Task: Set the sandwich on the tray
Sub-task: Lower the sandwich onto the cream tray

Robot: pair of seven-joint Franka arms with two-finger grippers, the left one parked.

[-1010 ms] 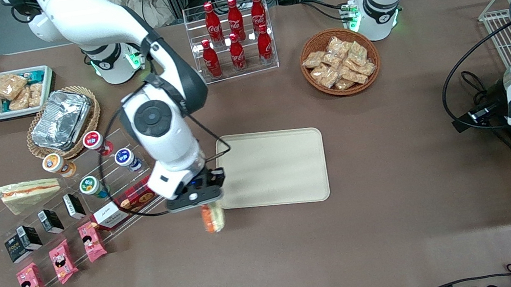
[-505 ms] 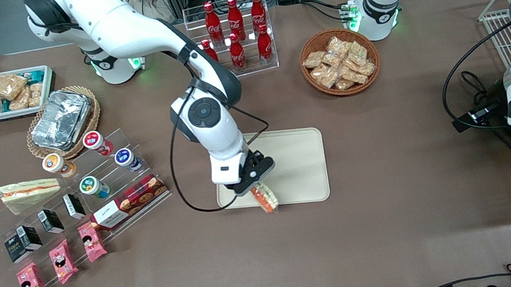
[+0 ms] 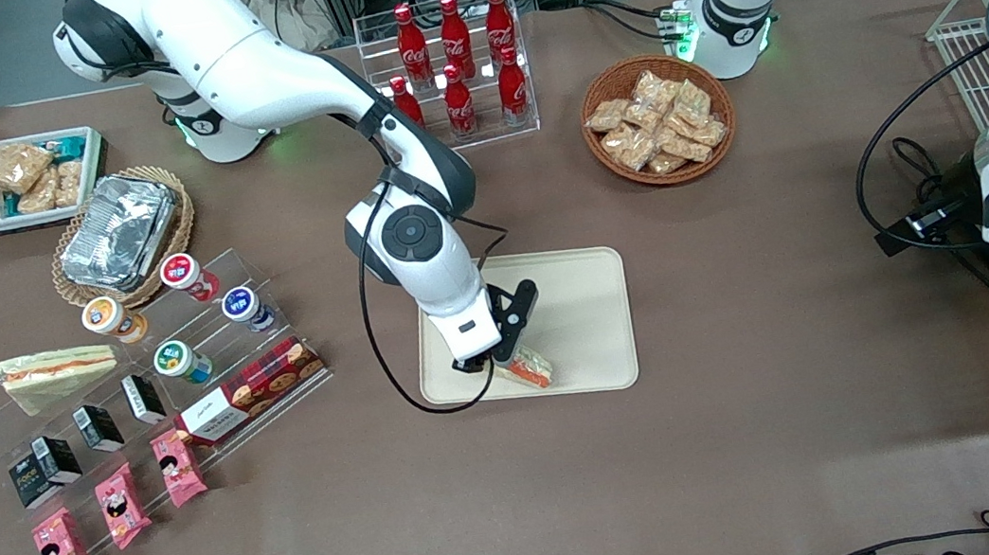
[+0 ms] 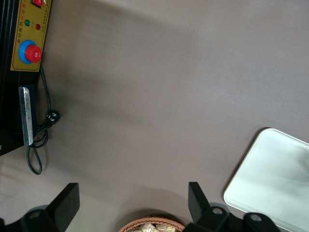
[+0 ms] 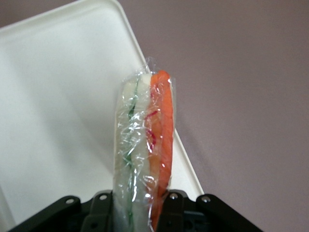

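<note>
The sandwich (image 3: 527, 370), a clear-wrapped wedge with an orange layer and green filling, is over the near edge of the cream tray (image 3: 579, 304). My right gripper (image 3: 505, 360) is shut on it, tilted over the tray's near part. In the right wrist view the sandwich (image 5: 145, 145) stands edge-on between the black fingers (image 5: 99, 210), above the tray's rim (image 5: 186, 159). I cannot tell whether it touches the tray. The tray's corner also shows in the left wrist view (image 4: 270, 169).
A second wedge sandwich (image 3: 53, 374) lies on a clear stepped stand (image 3: 133, 363) with jars and packets toward the working arm's end. A cola bottle rack (image 3: 453, 68) and a wicker basket of snacks (image 3: 657, 118) stand farther from the camera than the tray.
My gripper has carried the sandwich from the bare table beside the stand to over the tray's near edge, and it has tilted and come lower.
</note>
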